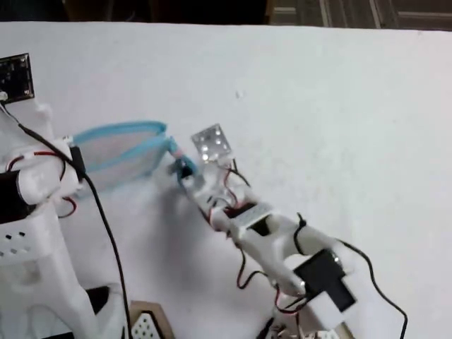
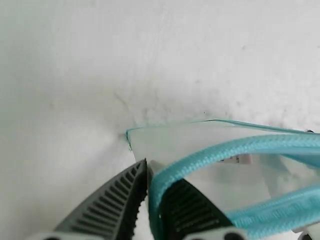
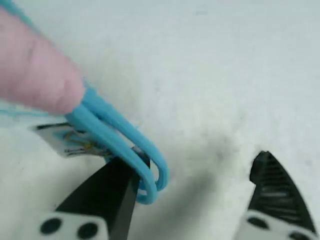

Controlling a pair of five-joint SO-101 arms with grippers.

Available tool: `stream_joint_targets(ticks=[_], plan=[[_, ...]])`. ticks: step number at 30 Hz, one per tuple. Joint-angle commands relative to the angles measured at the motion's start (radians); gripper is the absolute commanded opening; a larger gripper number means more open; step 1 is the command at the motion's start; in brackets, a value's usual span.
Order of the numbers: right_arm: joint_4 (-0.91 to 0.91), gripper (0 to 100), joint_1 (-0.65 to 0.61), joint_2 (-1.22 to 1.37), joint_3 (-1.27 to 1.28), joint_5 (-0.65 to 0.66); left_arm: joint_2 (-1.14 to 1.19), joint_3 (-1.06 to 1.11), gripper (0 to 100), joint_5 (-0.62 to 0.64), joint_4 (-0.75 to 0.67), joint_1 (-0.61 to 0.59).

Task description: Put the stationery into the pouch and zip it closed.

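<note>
pouch (image 2: 215, 145) edge inside left claw (image 2: 148, 170)

- The pouch (image 1: 120, 150): in the high view, the end far from its zip pull is hidden behind the left arm (image 1: 42, 176).
- In the left wrist view, the pouch's long side is cut off by the frame edge.
- The pouch's contents cannot be made out through its clear side.
- A pink thing (image 3: 35, 70) beside the pouch's blue loop (image 3: 125, 145) is too blurred to identify.
- The print on the label (image 3: 70, 142) under that loop is unreadable.
</note>
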Motion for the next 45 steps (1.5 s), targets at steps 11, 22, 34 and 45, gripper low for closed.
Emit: stream_joint_targets(ticks=[11,22,34,45], plan=[[-0.358,1.5,0.11,-0.099,0.017,-0.008,-0.022,-0.006,2,-0.008,-0.028,0.004],[-0.292,1.5,0.191,-0.647,0.18,0.135,-0.022,-0.015,2,-0.008,-0.038,0.005],[0.384,1.5,0.191,-1.314,-0.071,0.129,-0.022,-0.014,2,-0.005,-0.123,0.012],[0.527,1.5,0.188,-1.142,-0.379,0.011,-0.021,-0.015,3,-0.006,-0.215,0.142]])
